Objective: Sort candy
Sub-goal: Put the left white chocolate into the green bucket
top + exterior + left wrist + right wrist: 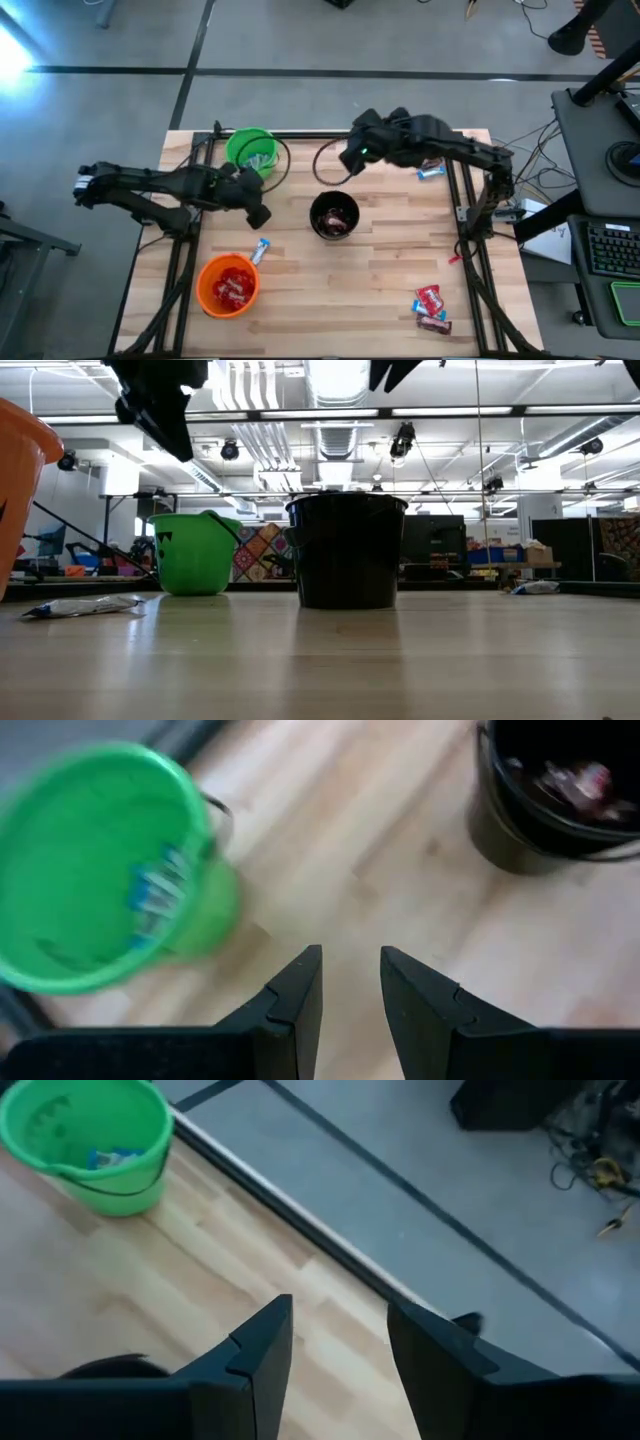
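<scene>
Three cups stand on the wooden table: a green cup (250,150) holding blue-and-white candy (150,890), a black cup (334,216) holding dark candy, and an orange cup (229,284) holding red candy. Loose candy lies flat on the table: a blue-and-white bar (262,250) beside the orange cup, another (431,172) at the far right, and red and brown bars (431,308) at the near right. My left gripper (350,955) hangs open over bare wood between the green and black cups. My right gripper (340,1305) is open and raised near the table's far edge.
Dark frame rails run along the table's left side (180,260) and right side (470,250). Cables lie on the floor to the right. Bare wood lies in the table's near middle (340,300). In the low view the blue-and-white bar (85,606) lies in front of the green cup (195,552).
</scene>
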